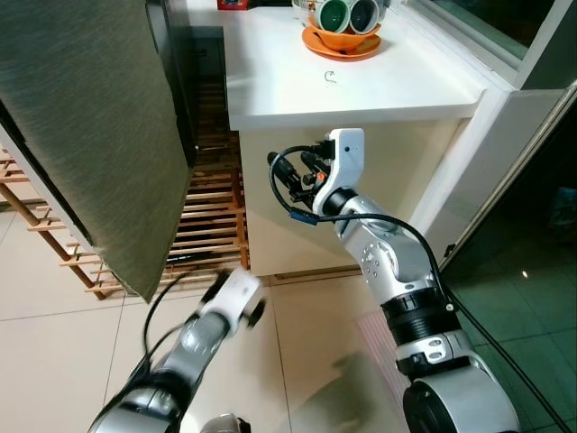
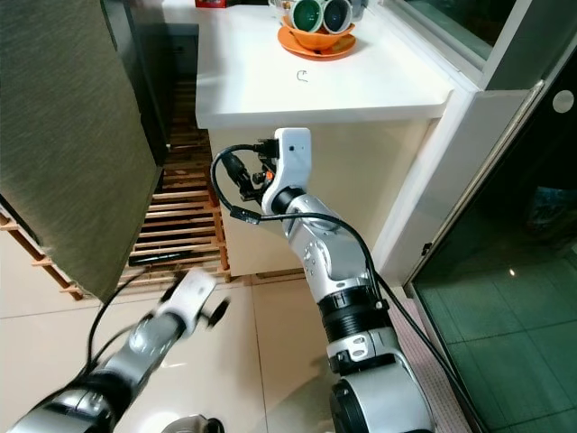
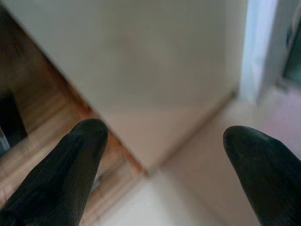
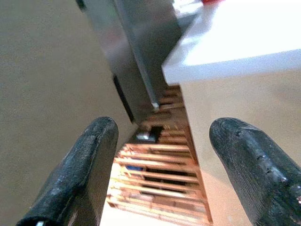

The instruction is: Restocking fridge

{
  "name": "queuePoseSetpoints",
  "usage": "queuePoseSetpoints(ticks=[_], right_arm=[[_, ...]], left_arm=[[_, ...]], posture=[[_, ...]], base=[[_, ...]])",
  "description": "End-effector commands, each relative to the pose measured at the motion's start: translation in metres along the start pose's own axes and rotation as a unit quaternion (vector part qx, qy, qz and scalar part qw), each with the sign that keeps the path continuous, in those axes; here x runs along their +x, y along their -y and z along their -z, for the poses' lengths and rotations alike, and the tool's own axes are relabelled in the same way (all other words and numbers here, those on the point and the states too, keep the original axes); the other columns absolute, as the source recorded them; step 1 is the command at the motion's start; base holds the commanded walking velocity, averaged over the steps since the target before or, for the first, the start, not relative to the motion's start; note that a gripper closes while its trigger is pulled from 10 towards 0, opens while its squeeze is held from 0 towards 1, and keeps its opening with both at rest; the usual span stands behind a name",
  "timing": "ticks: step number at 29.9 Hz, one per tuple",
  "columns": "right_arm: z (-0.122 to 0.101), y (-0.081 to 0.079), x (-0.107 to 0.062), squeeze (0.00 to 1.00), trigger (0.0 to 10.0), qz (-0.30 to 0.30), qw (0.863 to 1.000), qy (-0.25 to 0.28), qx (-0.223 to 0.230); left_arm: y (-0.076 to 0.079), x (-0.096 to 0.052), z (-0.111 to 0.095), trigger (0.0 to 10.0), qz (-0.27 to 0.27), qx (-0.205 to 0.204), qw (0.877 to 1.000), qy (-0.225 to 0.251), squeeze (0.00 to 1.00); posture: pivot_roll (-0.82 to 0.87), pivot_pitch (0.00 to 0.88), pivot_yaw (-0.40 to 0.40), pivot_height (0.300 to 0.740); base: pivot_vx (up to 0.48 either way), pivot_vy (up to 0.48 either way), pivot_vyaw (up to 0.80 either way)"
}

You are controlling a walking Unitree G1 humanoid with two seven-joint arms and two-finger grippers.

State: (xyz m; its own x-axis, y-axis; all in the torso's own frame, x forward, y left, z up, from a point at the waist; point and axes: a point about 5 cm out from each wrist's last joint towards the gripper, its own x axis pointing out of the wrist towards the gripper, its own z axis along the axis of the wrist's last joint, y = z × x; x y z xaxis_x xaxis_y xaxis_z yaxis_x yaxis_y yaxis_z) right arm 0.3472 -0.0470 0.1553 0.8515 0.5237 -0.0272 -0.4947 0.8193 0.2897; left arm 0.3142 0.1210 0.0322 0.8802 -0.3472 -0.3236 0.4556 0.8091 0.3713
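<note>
The fridge's grey-green textured door (image 1: 90, 135) fills the upper left and hangs out over the floor. My right arm (image 1: 379, 253) is raised in front of the white counter's cabinet, wrist at the counter edge. In the right wrist view, my right gripper (image 4: 162, 136) is open and empty. It faces the gap between the fridge's silver edge (image 4: 136, 52) and the counter (image 4: 244, 42). My left arm (image 1: 203, 329) is low over the floor tiles and blurred. My left gripper (image 3: 164, 136) is open with nothing in it and faces the cabinet base.
An orange plate with cups (image 1: 341, 36) stands at the back of the white counter (image 1: 361, 86). A wooden slatted rack (image 1: 207, 216) sits on the floor between fridge and cabinet. A dark glass door (image 1: 532, 271) closes off the right. Beige floor tiles (image 1: 54, 352) lie in front.
</note>
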Motion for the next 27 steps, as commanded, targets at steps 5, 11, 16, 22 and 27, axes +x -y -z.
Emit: queuePoseSetpoints(ticks=[5, 11, 16, 22, 27], right_arm=[[0.015, 0.014, -0.009, 0.0, 10.0, 0.033, 0.999, -0.014, -0.013], [0.021, 0.022, -0.015, 0.0, 10.0, 0.045, 0.998, -0.019, -0.026], [0.025, 0.038, -0.023, 0.0, 10.0, 0.068, 0.994, -0.021, -0.084], [0.024, 0.042, -0.024, 0.0, 10.0, 0.073, 0.994, -0.011, -0.081], [0.025, 0.041, -0.022, 0.0, 10.0, 0.069, 0.994, -0.007, -0.083]], left_arm=[[-0.036, -0.003, -0.025, 10.0, -0.095, -0.019, 0.993, 0.064, 0.0], [-0.062, -0.011, -0.032, 10.0, -0.182, -0.046, 0.98, 0.068, 0.0], [-0.072, -0.024, -0.04, 10.0, -0.24, -0.089, 0.962, 0.094, 0.0], [-0.066, -0.029, -0.041, 10.0, -0.245, -0.1, 0.96, 0.094, 0.0], [-0.071, -0.032, -0.047, 10.0, -0.266, -0.1, 0.954, 0.098, 0.0]], posture=[[0.01, 0.0, -0.004, 0.74], [0.02, 0.0, -0.003, 0.74], [0.02, 0.0, -0.003, 0.74], [0.02, 0.0, -0.003, 0.74], [0.02, 0.0, -0.003, 0.74]], base=[[0.0, 0.0, 0.0], [0.0, 0.0, 0.0], [0.0, 0.0, 0.0], [0.0, 0.0, 0.45], [0.0, 0.0, 0.67]])
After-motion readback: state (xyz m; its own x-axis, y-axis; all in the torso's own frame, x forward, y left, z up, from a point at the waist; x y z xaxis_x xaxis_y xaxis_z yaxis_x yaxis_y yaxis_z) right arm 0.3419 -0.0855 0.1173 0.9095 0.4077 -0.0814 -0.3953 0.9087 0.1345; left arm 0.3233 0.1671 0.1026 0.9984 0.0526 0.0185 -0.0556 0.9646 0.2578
